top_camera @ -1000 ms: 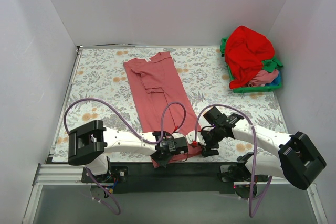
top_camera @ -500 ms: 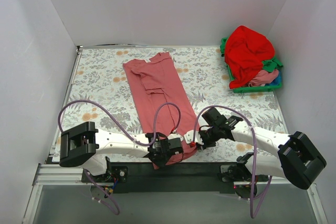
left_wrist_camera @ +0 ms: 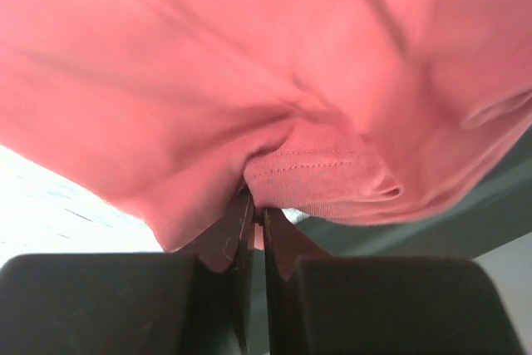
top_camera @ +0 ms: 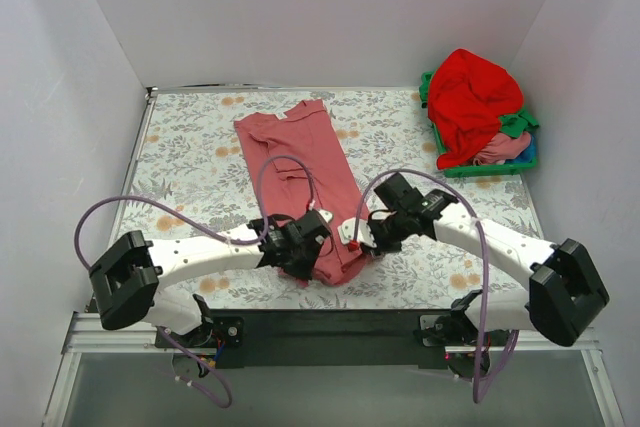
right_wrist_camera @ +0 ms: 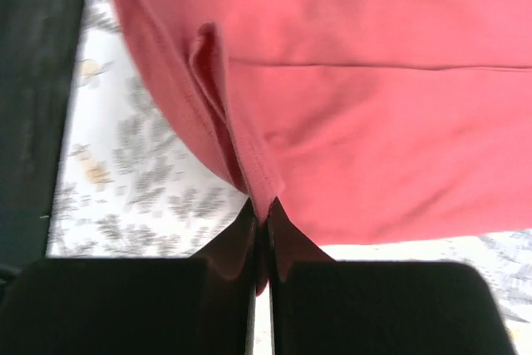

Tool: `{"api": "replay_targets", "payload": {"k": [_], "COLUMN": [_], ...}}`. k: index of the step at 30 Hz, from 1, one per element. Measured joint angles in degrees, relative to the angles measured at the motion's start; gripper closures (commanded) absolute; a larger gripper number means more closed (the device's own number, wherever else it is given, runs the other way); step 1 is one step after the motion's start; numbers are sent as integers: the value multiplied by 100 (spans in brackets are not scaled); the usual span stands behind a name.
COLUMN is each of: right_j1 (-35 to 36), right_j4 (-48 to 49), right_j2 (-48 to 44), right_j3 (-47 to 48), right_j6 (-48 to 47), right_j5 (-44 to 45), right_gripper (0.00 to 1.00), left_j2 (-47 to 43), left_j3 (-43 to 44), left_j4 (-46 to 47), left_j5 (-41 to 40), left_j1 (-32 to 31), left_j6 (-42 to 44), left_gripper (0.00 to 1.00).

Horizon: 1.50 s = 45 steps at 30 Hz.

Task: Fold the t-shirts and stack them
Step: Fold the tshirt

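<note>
A dusty rose-pink t-shirt lies lengthwise on the floral table, folded into a long strip. Its near hem is lifted off the table. My left gripper is shut on the hem's left corner, and the stitched edge bunches just above its jaws. My right gripper is shut on the hem's right corner, with the ribbed edge pinched between its fingers. Bright red, green and pink t-shirts are heaped at the back right.
The heap sits in a green plastic basket at the table's back right corner. White walls enclose the table on three sides. The floral tablecloth shows on both sides of the rose shirt. Purple cables loop over both arms.
The right gripper has shut on the hem's right corner. Both grippers have moved away from the near edge, lifting the hem and carrying it toward the shirt's middle.
</note>
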Motion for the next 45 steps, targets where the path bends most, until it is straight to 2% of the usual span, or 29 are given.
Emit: {"api": "replay_targets", "payload": {"k": [4, 9, 16, 21, 28, 45], "right_j1": [-319, -848, -1276, -1285, -1285, -1268], "right_j4": [-118, -151, -114, -22, 7, 260], "right_j2": [925, 2483, 4319, 5313, 5786, 5849], "right_j3": [1025, 2796, 5272, 6535, 6843, 6846], "right_j6": [48, 304, 857, 1239, 1532, 1845], "right_j5": [125, 337, 483, 511, 638, 721], "right_gripper": [99, 99, 99, 99, 99, 99], "left_j2": [-275, -153, 800, 1493, 1950, 1961], "left_j3": [275, 619, 1237, 1860, 2190, 2232], "left_j4": [138, 398, 1102, 1381, 1475, 1464], "left_j5": [-2, -103, -116, -70, 74, 120], "left_j1": [835, 1982, 3753, 4262, 4459, 4524], "left_j6": [319, 811, 1266, 1513, 1766, 1930], "left_gripper": [100, 100, 100, 100, 100, 100]}}
